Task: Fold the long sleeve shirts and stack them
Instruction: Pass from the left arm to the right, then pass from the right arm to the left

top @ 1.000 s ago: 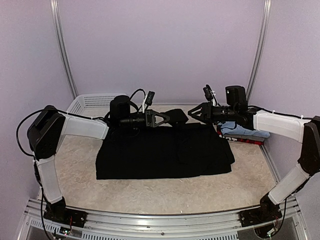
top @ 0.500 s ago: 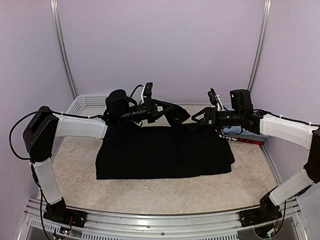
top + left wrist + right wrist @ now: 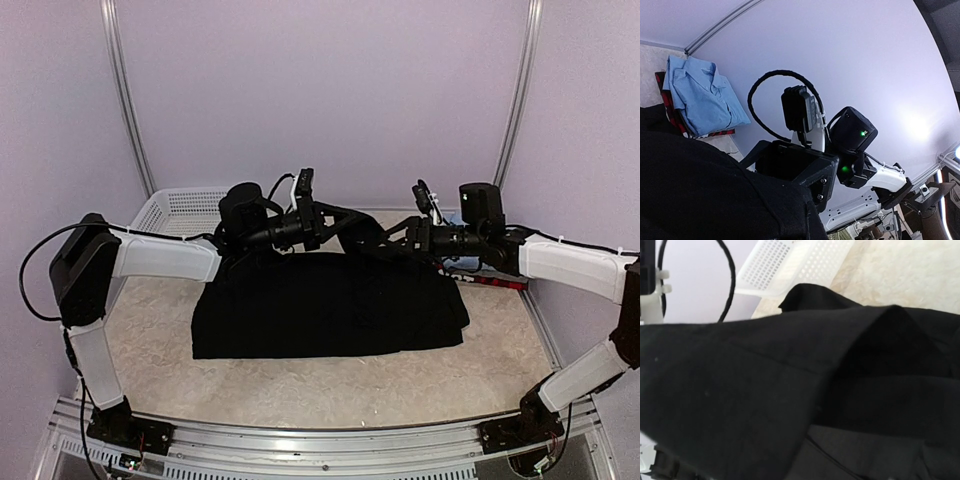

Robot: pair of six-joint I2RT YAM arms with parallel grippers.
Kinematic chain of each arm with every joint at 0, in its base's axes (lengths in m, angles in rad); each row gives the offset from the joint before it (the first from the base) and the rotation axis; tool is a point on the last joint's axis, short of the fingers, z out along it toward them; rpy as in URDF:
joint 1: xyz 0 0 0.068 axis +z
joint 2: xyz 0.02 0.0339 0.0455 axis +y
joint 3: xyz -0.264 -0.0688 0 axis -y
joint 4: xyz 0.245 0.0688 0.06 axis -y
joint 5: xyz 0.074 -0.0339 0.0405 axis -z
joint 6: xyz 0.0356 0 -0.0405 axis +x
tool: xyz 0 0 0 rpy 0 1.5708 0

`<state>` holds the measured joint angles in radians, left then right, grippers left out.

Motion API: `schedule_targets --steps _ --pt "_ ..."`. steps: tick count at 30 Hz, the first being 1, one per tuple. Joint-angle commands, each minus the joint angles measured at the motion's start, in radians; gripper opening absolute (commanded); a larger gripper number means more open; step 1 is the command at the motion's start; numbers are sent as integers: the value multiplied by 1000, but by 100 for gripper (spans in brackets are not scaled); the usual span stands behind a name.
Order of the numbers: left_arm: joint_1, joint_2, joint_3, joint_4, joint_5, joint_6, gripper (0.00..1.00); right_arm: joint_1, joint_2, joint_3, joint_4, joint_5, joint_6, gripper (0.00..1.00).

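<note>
The large black shirt (image 3: 330, 305) lies part-folded across the middle of the table. My left gripper (image 3: 328, 222) is shut on a raised flap of it (image 3: 357, 235) above the shirt's far edge. My right gripper (image 3: 392, 238) is open and meets that flap from the right; in the left wrist view (image 3: 790, 167) its jaws stand apart around the cloth. Black cloth (image 3: 765, 390) fills the right wrist view and hides the fingers. The folded light blue shirt (image 3: 702, 97) lies on a grey shirt and the red-and-black shirt (image 3: 670, 107) at the far right.
A white mesh basket (image 3: 185, 205) stands at the back left, also in the right wrist view (image 3: 790, 265). The three-shirt stack sits under my right forearm, its red-and-black edge showing (image 3: 495, 282). Purple walls close in behind and on both sides.
My left gripper has lifted the black flap and carried it right. My right gripper has opened wider beside the flap. The shirt's body has not moved.
</note>
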<state>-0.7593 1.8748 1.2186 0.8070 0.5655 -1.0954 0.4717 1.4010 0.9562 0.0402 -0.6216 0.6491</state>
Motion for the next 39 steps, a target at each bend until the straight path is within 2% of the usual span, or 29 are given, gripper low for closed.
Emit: schedule_targets --steps 1,9,13,15,16,19,23,26,30,33,36,39 --pt "-13 17 25 14 -12 5 0 15 39 13 62 -22 24 66" --pt "-17 11 -16 46 -21 2 0 31 104 33 157 -39 72 39" --pt "-24 12 -42 67 -21 0 0 31 108 42 176 -12 77 15" --pt "-27 11 -71 89 -21 1 0 32 107 78 119 25 26 2" --pt "-30 9 -85 103 -20 4 0 32 109 108 71 63 -12 0" --pt "-38 6 -115 117 -2 26 11 30 120 206 -106 156 -151 0" --pt "-46 9 -133 103 71 94 32 24 153 353 -331 241 -371 0" --pt "-46 -3 -163 61 97 189 50 20 177 427 -438 260 -528 0" --pt "-39 -59 -215 -43 76 352 67 13 211 500 -555 295 -669 0" --pt "-37 -123 -217 -189 13 505 74 8 232 544 -621 321 -714 0" --pt "-37 -184 -206 -321 -86 638 76 2 238 562 -636 328 -677 0" --pt "-35 -221 -188 -414 -202 723 78 -3 238 561 -622 236 -623 0"
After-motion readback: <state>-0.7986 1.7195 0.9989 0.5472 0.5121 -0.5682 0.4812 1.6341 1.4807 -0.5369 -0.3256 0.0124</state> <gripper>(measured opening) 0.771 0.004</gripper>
